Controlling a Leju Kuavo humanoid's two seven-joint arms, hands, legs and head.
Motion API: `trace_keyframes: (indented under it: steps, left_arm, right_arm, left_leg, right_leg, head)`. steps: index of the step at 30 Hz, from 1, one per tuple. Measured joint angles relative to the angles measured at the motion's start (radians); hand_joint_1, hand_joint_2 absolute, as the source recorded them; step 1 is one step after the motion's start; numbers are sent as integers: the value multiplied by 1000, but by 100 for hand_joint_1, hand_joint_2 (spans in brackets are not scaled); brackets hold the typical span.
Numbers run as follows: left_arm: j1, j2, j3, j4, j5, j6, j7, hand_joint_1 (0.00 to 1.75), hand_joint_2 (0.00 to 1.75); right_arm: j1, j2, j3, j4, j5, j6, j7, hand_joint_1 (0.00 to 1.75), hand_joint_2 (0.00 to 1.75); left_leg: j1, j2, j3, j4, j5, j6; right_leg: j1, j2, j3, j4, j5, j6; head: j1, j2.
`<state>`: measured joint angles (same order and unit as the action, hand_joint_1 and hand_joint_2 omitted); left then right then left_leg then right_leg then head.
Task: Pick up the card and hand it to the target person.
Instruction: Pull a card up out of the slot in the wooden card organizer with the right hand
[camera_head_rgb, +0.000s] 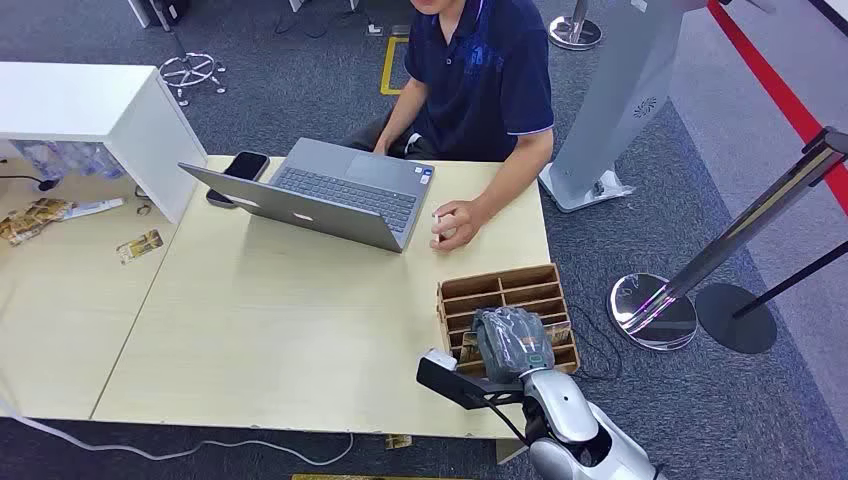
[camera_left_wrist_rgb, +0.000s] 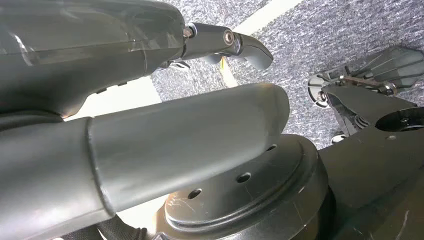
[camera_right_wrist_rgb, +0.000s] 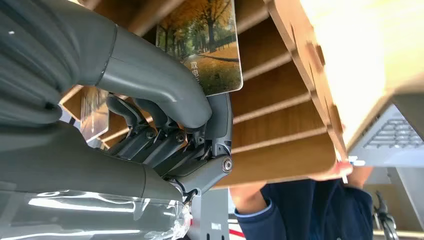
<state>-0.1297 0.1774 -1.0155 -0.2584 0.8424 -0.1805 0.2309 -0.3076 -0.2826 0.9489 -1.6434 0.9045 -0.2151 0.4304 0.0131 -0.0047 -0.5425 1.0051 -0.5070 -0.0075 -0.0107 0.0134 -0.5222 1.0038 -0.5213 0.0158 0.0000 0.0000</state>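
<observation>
My right arm (camera_head_rgb: 572, 420) is glossy silver; its hand (camera_head_rgb: 511, 342) wears a grey ribbed cover, with a thick grey thumb (camera_right_wrist_rgb: 155, 85) and darker screwed fingers (camera_right_wrist_rgb: 165, 145).

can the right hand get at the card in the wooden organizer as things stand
Probably yes. The right hand is already over the wooden organizer, and its fingers reach into the slots right beside the card, with nothing between them.

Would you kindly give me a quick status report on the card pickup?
Right hand down in wooden organizer, fingers at card; grip unconfirmed. Left hand idle. Person seated at laptop.
</observation>
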Motion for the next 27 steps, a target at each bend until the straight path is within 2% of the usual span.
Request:
trace_keyframes:
  steps: [6,9,12,20,27]
  left_arm:
    - [0,0,-1,-1,-2,1,0,0,0]
    - [0,-1,-2,-2,-4,2,0,0,0]
    - [0,0,-4,-2,-5,3,0,0,0]
    - [-1,0,-14,-5,-18,1,-3,0,0]
    - [-9,-3,-32,-8,-41,-2,2,0,0]
  right_arm:
    - [-8,-9,-15,-58,23,-20,2,166,175]
    - [-4,-6,-24,-58,27,-35,0,174,175]
    - [1,0,-29,-41,22,-51,-8,175,175]
    - [4,39,-62,33,-31,-156,-69,175,175]
    - [-39,97,-106,90,-164,-289,-163,175,175]
  left_leg:
    - [0,0,-1,1,0,0]
    - [0,0,0,0,0,0]
    - [0,-1,0,0,0,0]
    - [0,-1,1,-1,0,0]
    - [0,1,1,-1,0,-1]
  right_leg:
    - [0,0,-1,1,-1,0]
    - [0,0,0,0,0,0]
    - [0,-1,0,0,0,0]
    - [0,0,1,-1,0,0]
    - [0,1,0,0,0,0]
  head:
    - [0,0]
    - [0,0]
    - [0,0]
    - [0,0]
    - [0,0]
